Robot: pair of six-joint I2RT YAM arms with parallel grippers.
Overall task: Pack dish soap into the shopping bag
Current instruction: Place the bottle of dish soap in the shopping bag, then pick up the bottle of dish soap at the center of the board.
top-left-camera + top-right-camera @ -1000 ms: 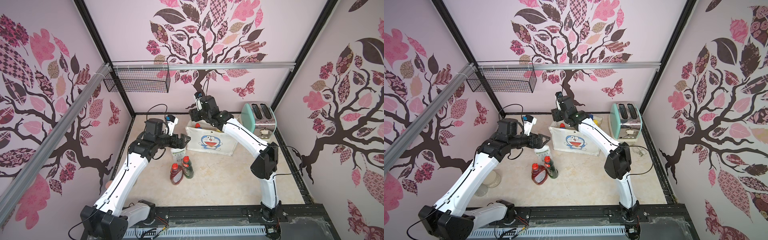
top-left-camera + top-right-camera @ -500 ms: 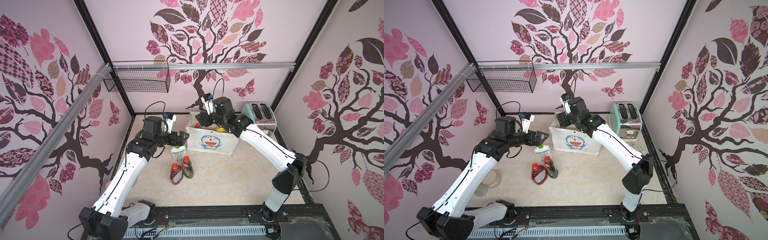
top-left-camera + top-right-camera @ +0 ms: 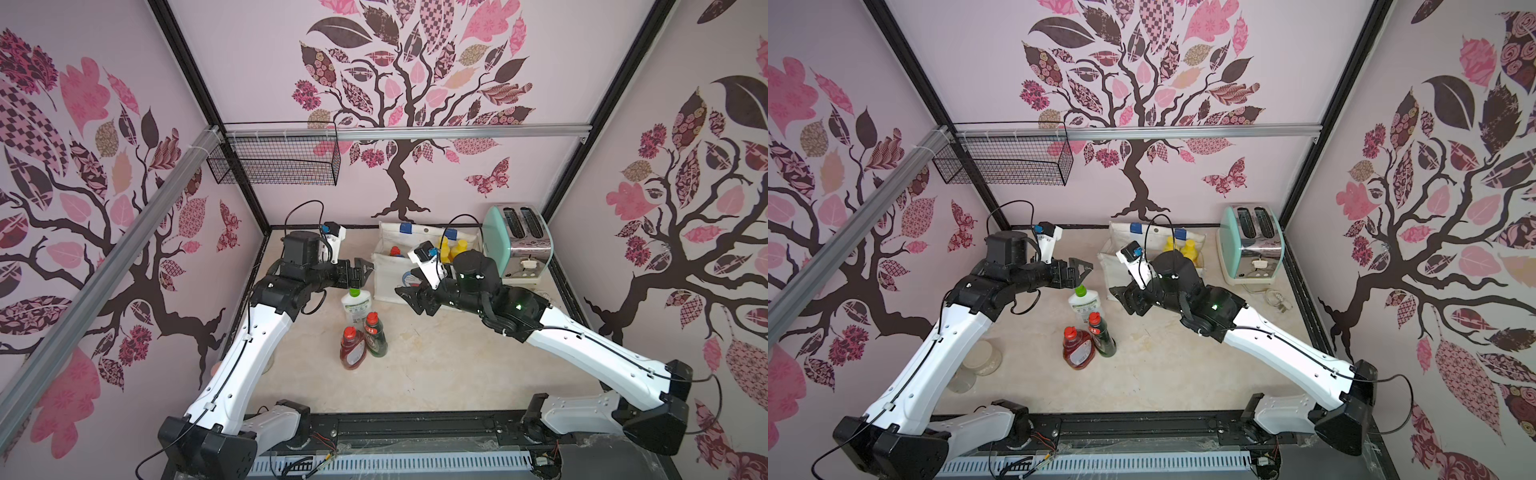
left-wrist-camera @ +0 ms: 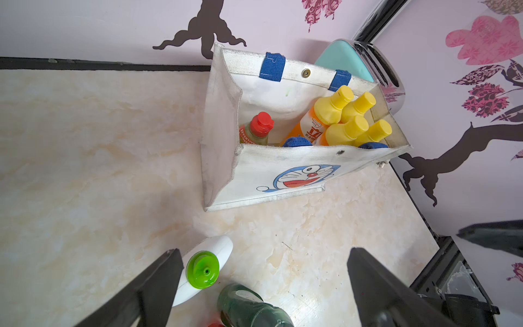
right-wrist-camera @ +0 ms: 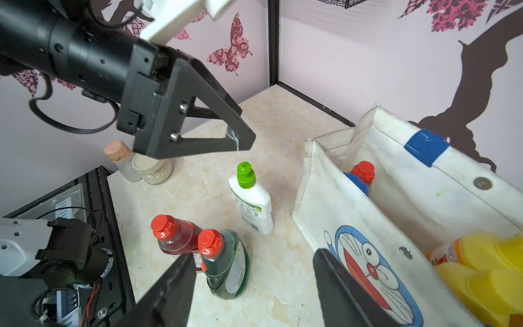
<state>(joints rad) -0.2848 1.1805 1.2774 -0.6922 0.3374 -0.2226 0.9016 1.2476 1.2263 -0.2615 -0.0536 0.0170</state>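
Dish soap in a white bottle (image 3: 354,305) with a green cap stands upright on the table (image 3: 436,365), directly beneath the left gripper (image 3: 362,272). That gripper's jaws are spread as wide as they go and hold nothing. In the right wrist view its fingertips (image 5: 240,138) hang above the green cap with a clear gap, touching nothing. In the left wrist view the cap sits between the jaws, close to the inner face of one finger (image 4: 158,283).

A dark green bottle (image 3: 375,338) and a red bottle (image 3: 352,351), both red-capped, stand touching each other just beyond the white bottle, on the side nearer the arm's base.

The shopping bag (image 3: 388,270) stands open ahead of the left gripper's fingertips, just beside them in both top views. Inside it are four orange bottles (image 4: 334,106) with yellow caps bunched at the end far from this gripper. One yellow-green bottle (image 4: 259,128) with a red cap is at the near end.

The right gripper (image 3: 409,297) hangs above the table with its jaws partly apart and empty. The bag's printed side is just beside one finger. The dark green bottle is below and ahead of the other finger, not touching it.
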